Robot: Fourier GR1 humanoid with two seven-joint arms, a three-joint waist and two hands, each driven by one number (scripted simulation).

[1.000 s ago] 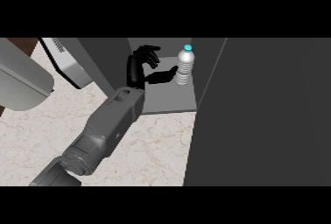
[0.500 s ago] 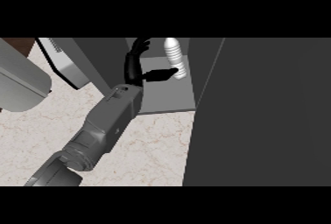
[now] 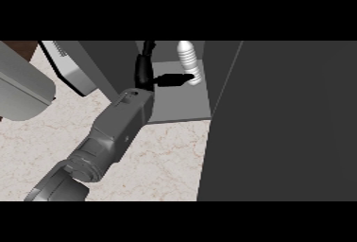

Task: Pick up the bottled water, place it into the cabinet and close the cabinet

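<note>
The bottled water (image 3: 187, 61) is a ribbed white bottle leaning to the left on the grey shelf (image 3: 181, 106) inside the cabinet, its top cut off by the view's upper edge. My left hand (image 3: 148, 71) reaches into the cabinet just left of the bottle. Its fingers point straight up into the cabinet, apart from the bottle, while the thumb (image 3: 174, 79) sticks out to the right and meets the bottle's lower part. The grey forearm (image 3: 115, 132) runs in from the lower left. My right hand does not show.
The cabinet's dark open door (image 3: 286, 123) fills the right side of the view. A dark cabinet wall (image 3: 108, 64) stands left of the hand. A grey rounded appliance (image 3: 21, 92) and a light flat object (image 3: 70, 68) sit at the left on the marble counter (image 3: 167, 160).
The hand and the bottle have gone deeper into the cabinet, higher in the view. The bottle's blue cap has passed out of sight and the fingers have straightened.
</note>
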